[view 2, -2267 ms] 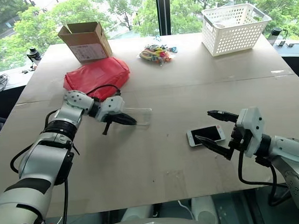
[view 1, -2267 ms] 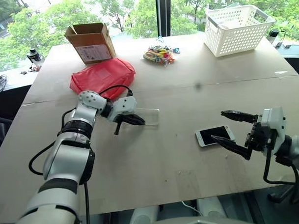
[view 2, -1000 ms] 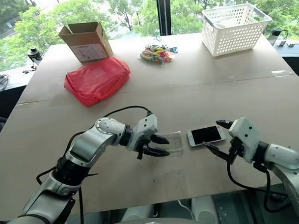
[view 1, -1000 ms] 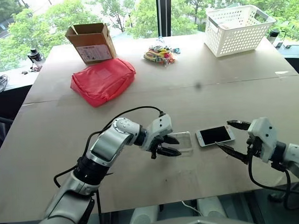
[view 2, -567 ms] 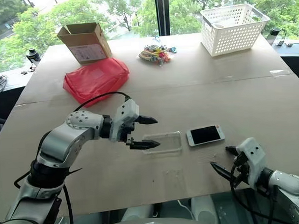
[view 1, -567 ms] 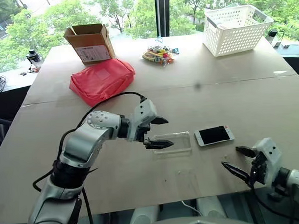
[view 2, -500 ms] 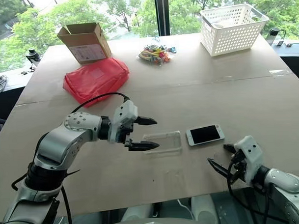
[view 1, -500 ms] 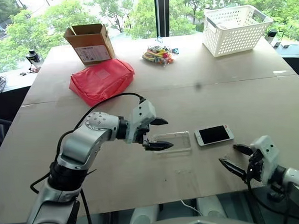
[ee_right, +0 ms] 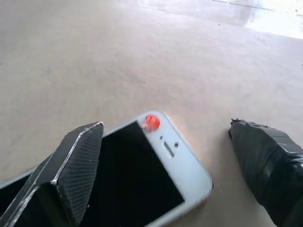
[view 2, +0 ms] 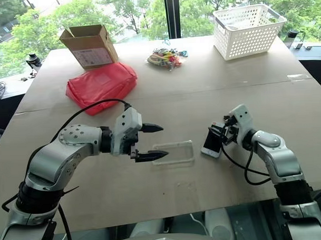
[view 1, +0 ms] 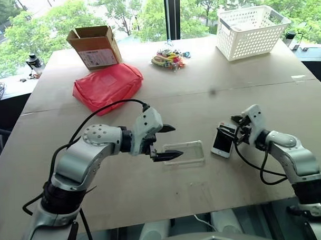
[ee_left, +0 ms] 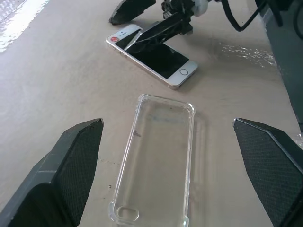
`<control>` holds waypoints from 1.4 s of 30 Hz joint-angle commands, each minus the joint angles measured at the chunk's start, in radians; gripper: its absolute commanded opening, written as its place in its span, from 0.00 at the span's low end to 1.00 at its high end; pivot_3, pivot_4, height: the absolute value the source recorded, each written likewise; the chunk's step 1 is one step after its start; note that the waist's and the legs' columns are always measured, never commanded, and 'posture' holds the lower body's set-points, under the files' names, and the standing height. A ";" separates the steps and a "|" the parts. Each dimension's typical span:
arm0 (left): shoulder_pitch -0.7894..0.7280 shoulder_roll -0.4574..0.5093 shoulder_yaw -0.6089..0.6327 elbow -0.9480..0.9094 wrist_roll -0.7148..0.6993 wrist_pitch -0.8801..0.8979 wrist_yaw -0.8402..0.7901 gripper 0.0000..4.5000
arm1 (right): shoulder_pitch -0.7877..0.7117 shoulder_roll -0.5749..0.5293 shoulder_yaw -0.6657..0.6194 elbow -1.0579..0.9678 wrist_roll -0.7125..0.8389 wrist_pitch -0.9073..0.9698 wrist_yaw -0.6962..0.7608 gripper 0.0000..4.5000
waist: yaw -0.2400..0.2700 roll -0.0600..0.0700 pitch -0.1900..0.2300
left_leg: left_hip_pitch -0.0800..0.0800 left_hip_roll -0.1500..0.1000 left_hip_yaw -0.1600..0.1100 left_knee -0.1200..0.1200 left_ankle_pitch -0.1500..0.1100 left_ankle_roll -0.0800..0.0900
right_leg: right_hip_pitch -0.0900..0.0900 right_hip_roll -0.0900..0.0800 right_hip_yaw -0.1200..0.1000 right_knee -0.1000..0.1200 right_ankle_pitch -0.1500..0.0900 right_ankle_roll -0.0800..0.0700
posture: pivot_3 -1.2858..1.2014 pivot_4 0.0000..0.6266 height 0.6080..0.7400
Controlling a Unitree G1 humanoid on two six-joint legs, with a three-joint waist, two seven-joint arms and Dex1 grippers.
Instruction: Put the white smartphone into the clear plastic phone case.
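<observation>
The left gripper (view 1: 169,141) hangs wide open over the clear plastic phone case (view 1: 184,152), which lies flat near the table's (view 1: 152,194) front edge. Just right, the white smartphone (view 1: 223,141) lies between the right gripper's (view 1: 233,129) spread jaws, seemingly ungripped. Next: close, lift, seat it. Plain wooden tabletop; treed windows behind.
</observation>
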 commanded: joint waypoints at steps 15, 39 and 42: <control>0.001 0.034 0.025 -0.014 -0.038 -0.025 0.050 0.99 | 0.329 0.021 -0.167 -0.681 0.051 0.269 -0.200 1.00 | 0.011 0.001 0.000 | -0.005 -0.001 -0.001 -0.010 0.000 0.000 | -0.007 -0.004 0.000 -0.004 0.000 0.000 | 0.52 0.24 1.00; 0.009 0.047 -0.027 0.025 -0.023 -0.084 0.026 0.99 | 0.380 -0.197 0.128 -0.742 -0.327 0.354 -0.339 1.00 | 0.012 0.000 0.000 | -0.002 -0.001 -0.003 -0.010 0.001 -0.002 | -0.002 -0.002 -0.003 -0.007 0.000 0.000 | 0.52 0.24 1.00; 0.002 0.043 -0.032 0.035 -0.019 -0.094 0.020 0.99 | 0.415 -0.144 0.066 -0.767 -0.307 0.372 -0.357 1.00 | 0.011 -0.001 -0.001 | -0.002 -0.001 -0.003 -0.010 0.001 -0.002 | -0.001 -0.002 -0.004 -0.007 0.000 0.000 | 0.52 0.24 1.00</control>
